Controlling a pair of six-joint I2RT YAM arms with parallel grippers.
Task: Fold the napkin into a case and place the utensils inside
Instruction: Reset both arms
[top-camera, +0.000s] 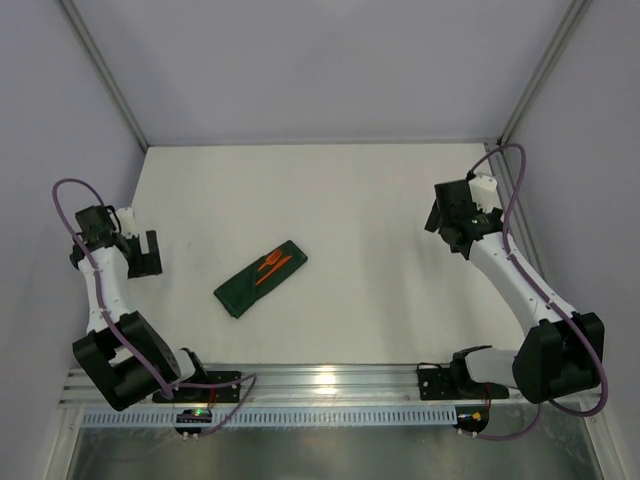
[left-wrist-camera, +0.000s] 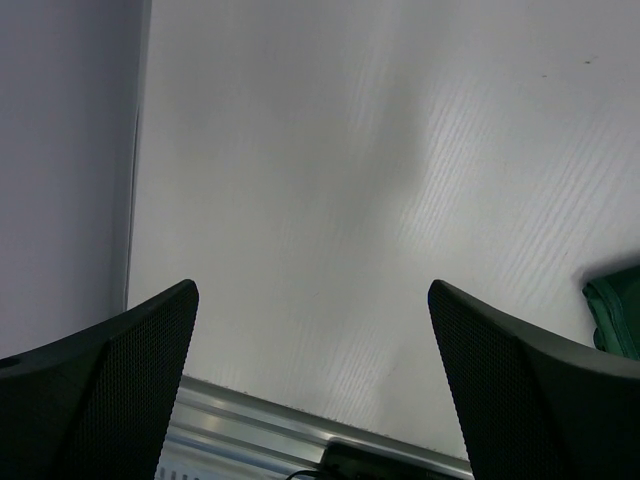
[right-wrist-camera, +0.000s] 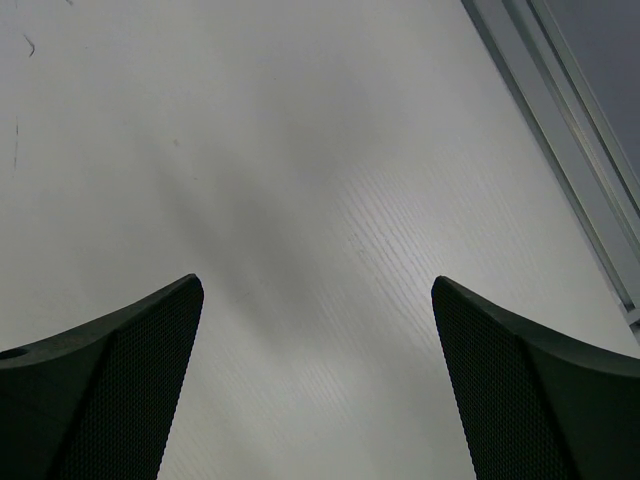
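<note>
the folded green case (top-camera: 260, 279) lies left of centre on the tabletop (top-camera: 380, 220), with the orange utensils (top-camera: 271, 266) showing at its far end. the left gripper (top-camera: 146, 254) and right gripper (right-wrist-camera: 318, 285) hang wide open and empty, well apart from it. the cloth looks soft and light, so pinch an edge, not the slim, slippery plastic.

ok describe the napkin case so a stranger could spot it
Start at the white table. Left of its centre, lying diagonally, is a narrow dark green cloth case. It is the only cloth there, with orange utensils showing at its far end.
</note>
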